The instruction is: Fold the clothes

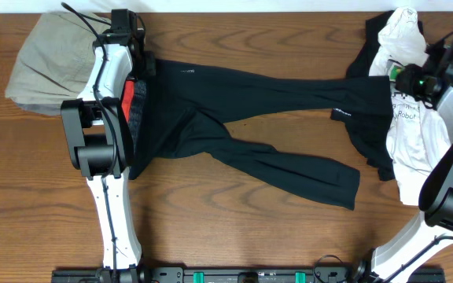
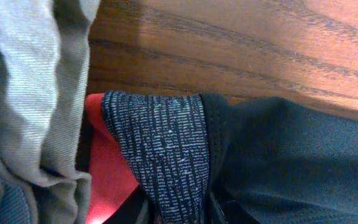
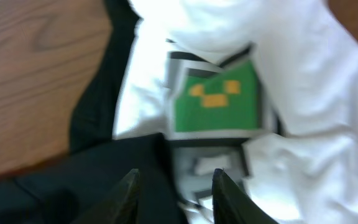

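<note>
can read letters starting "robo" (image 1: 405, 114) on the white shirt (image 1: 411, 149) at the right end of the bench (image 1: 234, 236), with more small print there too tiny to read. up close on that shirt, a green square (image 3: 215, 96) with little yellow marks, inside a grey and white frame, all blurry. two small white logos, one on the black pants (image 1: 250, 86) near the hip (image 1: 185, 71) and one on a separate black garment under a leg end (image 1: 342, 112), both too small to read. pants spread out across the middle of the bench, waistband (image 2: 160, 149) at the left, both legs reaching right, the far leg's end touching the white shirt. left fingers (image 1: 148, 67) down at the waistband, mostly hidden by cloth, nearly closed and pinching the grey speckled band, red inside (image 2: 107, 180) showing. tan trousers (image 1: 49, 59) bunched just beside, touching the waistband. right fingers (image 3: 128, 194) partly apart, holding nothing, hanging over the spot where black cloth meets white shirt; cannot tell if touching the cloth.
</note>
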Controlling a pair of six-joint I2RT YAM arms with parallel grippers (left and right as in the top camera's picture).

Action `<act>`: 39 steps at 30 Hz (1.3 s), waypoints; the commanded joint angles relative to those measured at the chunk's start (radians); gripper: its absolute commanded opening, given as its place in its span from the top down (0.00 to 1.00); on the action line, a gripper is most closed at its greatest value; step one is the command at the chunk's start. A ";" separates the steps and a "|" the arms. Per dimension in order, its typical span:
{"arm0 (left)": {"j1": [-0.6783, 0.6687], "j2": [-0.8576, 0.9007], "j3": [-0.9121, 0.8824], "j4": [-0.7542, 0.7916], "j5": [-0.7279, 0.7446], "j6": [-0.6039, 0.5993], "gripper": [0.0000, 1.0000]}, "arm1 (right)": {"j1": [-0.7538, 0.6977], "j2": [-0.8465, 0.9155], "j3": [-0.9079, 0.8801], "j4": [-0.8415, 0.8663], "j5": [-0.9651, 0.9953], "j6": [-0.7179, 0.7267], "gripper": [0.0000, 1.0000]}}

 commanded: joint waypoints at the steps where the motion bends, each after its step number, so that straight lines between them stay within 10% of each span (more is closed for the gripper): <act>1: 0.006 0.024 -0.024 -0.032 -0.002 -0.017 0.75 | 0.033 0.008 0.005 0.008 0.003 -0.051 0.66; 16: 0.006 0.024 -0.024 -0.029 -0.002 -0.016 0.75 | 0.049 0.167 0.005 0.144 -0.052 -0.050 0.66; 25: 0.006 0.024 -0.024 -0.029 -0.002 -0.016 0.75 | 0.050 0.171 0.022 0.213 -0.077 -0.011 0.99; 39: 0.006 0.024 -0.024 -0.024 -0.002 -0.016 0.75 | 0.078 0.175 0.127 0.351 -0.023 0.086 0.99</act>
